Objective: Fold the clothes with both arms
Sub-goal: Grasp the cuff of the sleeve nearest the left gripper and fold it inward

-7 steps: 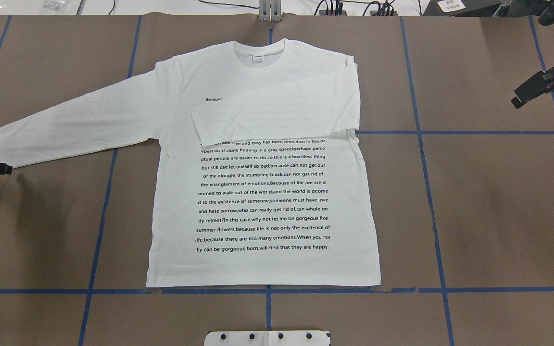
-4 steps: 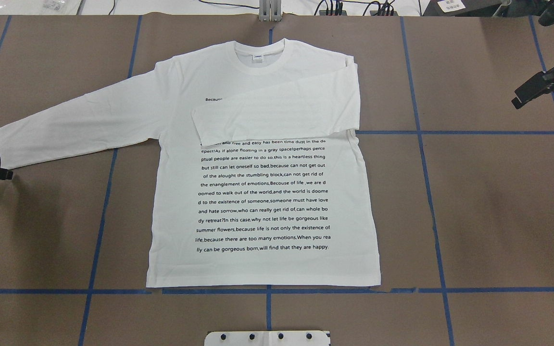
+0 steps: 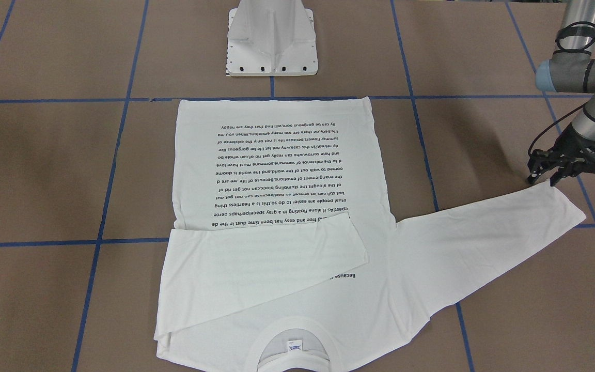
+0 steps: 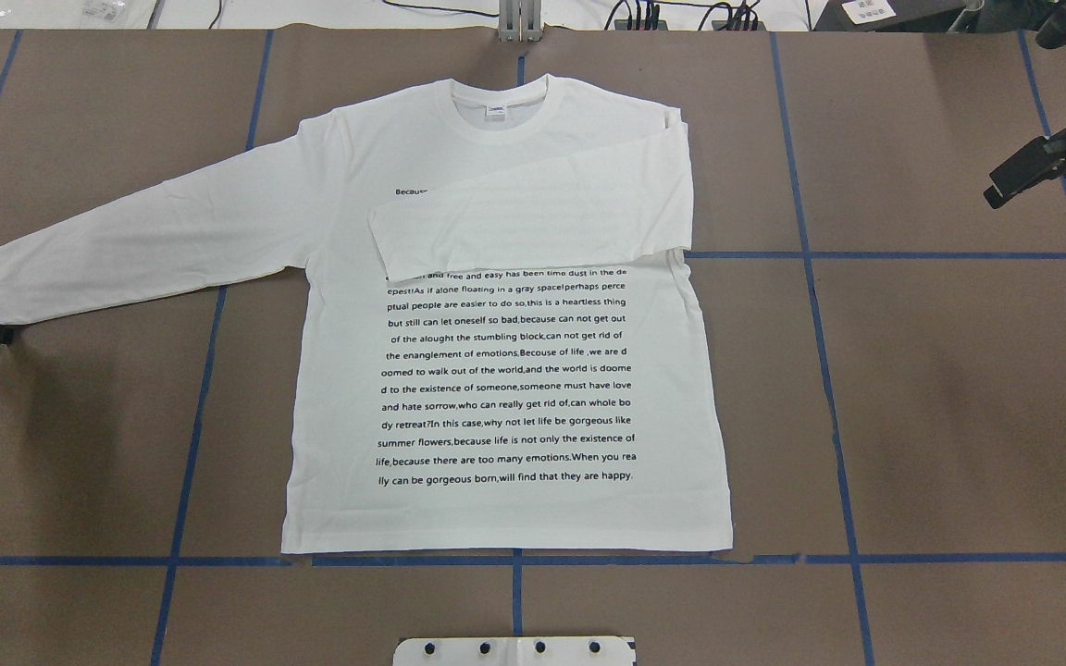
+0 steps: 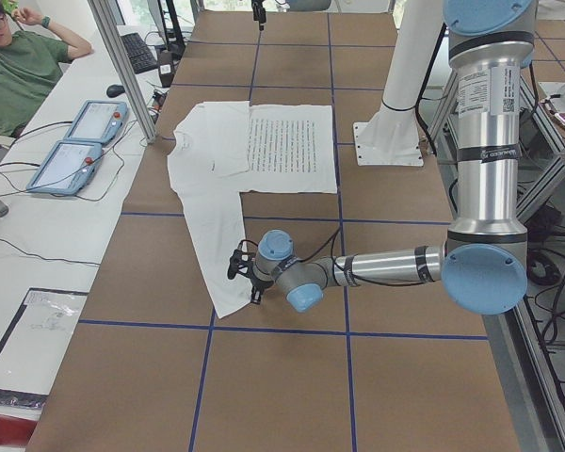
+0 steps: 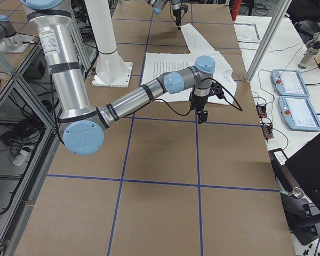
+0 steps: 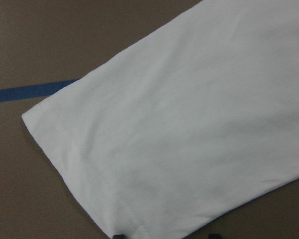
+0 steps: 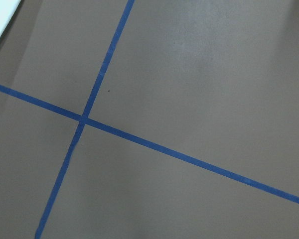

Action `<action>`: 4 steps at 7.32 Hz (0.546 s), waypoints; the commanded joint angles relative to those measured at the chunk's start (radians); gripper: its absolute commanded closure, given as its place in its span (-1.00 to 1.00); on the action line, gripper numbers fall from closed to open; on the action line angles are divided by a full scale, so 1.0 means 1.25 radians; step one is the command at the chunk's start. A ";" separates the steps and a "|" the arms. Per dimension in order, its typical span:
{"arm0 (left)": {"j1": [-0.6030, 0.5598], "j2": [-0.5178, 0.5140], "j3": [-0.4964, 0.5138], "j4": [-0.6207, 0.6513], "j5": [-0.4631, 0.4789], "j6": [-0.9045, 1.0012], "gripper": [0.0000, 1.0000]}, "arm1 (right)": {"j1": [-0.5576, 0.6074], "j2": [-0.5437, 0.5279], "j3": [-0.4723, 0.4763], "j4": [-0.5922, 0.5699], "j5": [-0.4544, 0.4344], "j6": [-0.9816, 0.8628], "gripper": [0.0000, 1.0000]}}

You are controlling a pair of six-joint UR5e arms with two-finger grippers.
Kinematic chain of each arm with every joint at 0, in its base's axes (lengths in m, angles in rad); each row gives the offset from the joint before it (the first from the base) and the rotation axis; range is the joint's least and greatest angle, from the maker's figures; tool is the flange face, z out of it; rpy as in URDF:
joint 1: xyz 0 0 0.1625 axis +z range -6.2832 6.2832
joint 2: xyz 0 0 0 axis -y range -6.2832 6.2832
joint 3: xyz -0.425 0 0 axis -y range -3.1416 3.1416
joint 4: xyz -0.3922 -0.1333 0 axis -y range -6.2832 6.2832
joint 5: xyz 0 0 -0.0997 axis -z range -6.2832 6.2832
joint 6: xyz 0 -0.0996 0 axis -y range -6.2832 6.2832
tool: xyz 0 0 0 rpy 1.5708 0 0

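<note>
1. Worktop (image 3: 483,129) seen from the front: the white T-shirt (image 3: 277,170) lies flat on it with the printed face up. Its collar (image 3: 292,326) is on the side far from the robot. One sleeve (image 3: 256,263) is folded across the chest. The other sleeve (image 3: 483,243) is stretched out toward the left hand (image 3: 542,180), whose fingers stand apart just beside the cuff (image 3: 566,201).
2. Overhead view: the left hand is at the view's left edge by the corner of the cuff, mostly cut off. The right hand (image 4: 1005,188) is at the far right, well apart from the shirt. One cannot tell if it is wide or narrow.
3. Left side view: the left arm (image 5: 386,268) reaches low over the worktop, and its hand is at the end of the stretched sleeve. A person (image 5: 19,75) sits at a side table.
4. Right side view: the right arm (image 6: 144,96) holds its hand above bare worktop, near the folded side of the shirt.
5. Left wrist view: the cuff fills most of the picture. Two fingertips (image 7: 119,235) show at the lower edge, set wide, one of them over the hem of the cuff.
6. Right wrist view: brown worktop with crossing blue tape lines (image 8: 139,139).
</note>
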 commanded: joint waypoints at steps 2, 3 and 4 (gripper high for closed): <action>-0.010 0.001 -0.037 -0.003 -0.006 0.026 1.00 | 0.000 0.003 0.000 0.000 0.001 0.001 -1.00; -0.015 0.000 -0.064 0.001 -0.008 0.026 1.00 | 0.000 0.003 0.001 0.000 0.001 0.001 -1.00; -0.021 -0.011 -0.087 0.006 -0.010 0.024 1.00 | 0.000 0.002 0.000 0.000 0.001 0.001 -1.00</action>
